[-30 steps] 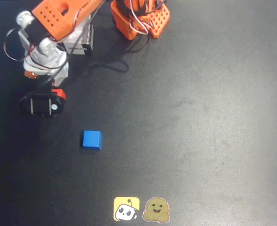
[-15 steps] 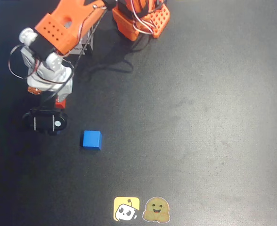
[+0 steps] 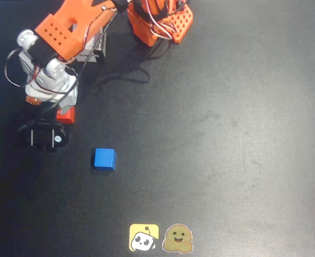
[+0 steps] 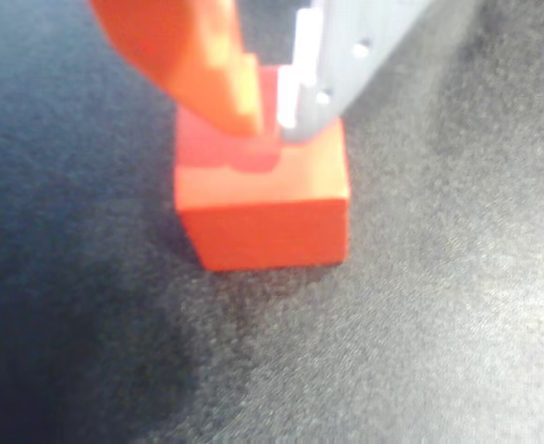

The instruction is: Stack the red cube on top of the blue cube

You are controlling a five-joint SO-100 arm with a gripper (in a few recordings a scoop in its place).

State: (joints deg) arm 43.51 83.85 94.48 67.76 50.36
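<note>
- I see the gripper [image 4: 267, 102] shut on nothing just above the red cube [image 4: 263, 208] in the wrist view: the orange finger [image 4: 193, 55] and the grey finger [image 4: 346, 65] meet above the cube's top.
- In the overhead view the red cube [image 3: 66, 114] sits at the 9 o'clock side of the counter [image 3: 227, 134], partly covered by the gripper above it.
- The cube is not lifted but rests on the counter; in the wrist view its lower edge looks close to the dark surface.
- The blue cube [image 3: 104, 159] lies free on the counter, near the red cube, at about 4 o'clock from it. Nothing is on top of it.
- So I judge the task is in its first part: the grasp is not yet made, the stacking is not yet done.
- What is left, as I judge it: grasp and lift the red cube, carry it toward 4 o'clock until it is above the blue cube, lower it squarely and let go.
- Two stickers [image 3: 161, 237] lie at 6 o'clock, well apart from the cubes.
</note>
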